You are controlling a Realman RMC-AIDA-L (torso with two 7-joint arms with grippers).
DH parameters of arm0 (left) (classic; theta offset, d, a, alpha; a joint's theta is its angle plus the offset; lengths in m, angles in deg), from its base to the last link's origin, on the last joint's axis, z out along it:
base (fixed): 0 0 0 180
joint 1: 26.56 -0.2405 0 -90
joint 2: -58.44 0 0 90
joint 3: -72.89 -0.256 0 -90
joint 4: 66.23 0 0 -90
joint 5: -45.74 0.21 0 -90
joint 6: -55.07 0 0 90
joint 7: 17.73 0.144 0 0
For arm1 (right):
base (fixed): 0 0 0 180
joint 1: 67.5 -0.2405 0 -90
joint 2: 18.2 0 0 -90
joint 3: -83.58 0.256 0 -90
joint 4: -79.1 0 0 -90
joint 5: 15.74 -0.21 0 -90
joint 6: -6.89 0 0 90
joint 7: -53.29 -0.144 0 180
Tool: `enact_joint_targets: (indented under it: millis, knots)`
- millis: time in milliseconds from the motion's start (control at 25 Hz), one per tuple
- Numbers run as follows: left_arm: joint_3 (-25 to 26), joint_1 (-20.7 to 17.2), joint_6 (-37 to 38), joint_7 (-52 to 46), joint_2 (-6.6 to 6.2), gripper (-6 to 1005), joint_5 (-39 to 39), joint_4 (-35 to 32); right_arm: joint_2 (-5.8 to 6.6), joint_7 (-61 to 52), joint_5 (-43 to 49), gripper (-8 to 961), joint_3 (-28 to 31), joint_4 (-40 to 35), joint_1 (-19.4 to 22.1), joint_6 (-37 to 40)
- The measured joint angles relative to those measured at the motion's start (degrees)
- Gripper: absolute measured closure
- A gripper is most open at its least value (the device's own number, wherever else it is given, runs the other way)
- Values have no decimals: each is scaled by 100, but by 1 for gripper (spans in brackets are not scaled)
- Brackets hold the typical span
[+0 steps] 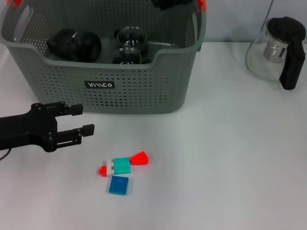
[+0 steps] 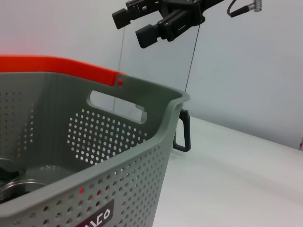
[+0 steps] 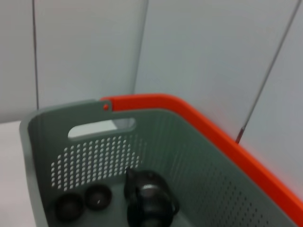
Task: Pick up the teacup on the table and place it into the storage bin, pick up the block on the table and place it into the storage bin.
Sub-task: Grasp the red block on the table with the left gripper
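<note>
At lower left of the head view, the left gripper (image 1: 82, 120) hovers with fingers apart before the storage bin (image 1: 144, 81); blocks (image 1: 122, 166) lie lower centre. Right gripper (image 2: 142, 24): fingers apart above the bin.

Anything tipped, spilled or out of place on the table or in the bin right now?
Nothing stands out. The storage bin sits upright with dark items inside, the blocks lie loosely clustered before it, and the glass teapot stands upright.

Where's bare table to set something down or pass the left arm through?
Free: the wide stretch of table between the basket, the glass teapot and the blocks; also the near right corner. Crowded: the basket floor with dark items, and the strip beside the left gripper, jaws open, near the basket's front wall.
</note>
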Motion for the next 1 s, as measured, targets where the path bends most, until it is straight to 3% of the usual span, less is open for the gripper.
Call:
enact_joint_targets:
  millis: [200, 440, 720, 1000]
  knots:
    - [25, 36, 22, -10, -13, 330, -157, -1, -20, 210, -705, 39, -9, -502, 505, 177]
    - [64, 1, 40, -13, -25, 330, -635, -4, -24, 1340, -2673, 24, 11, -908, 1577, 1306]
    - [289, -11, 178, -15, -33, 330, -922, 22, -37, 3294, -3975, 26, -24, 93, 2683, 2247]
    - [-3, 4, 540, -6, -26, 330, -993, -46, 46, 4340, -3666, 28, 142, 1471, 3110, 2436]
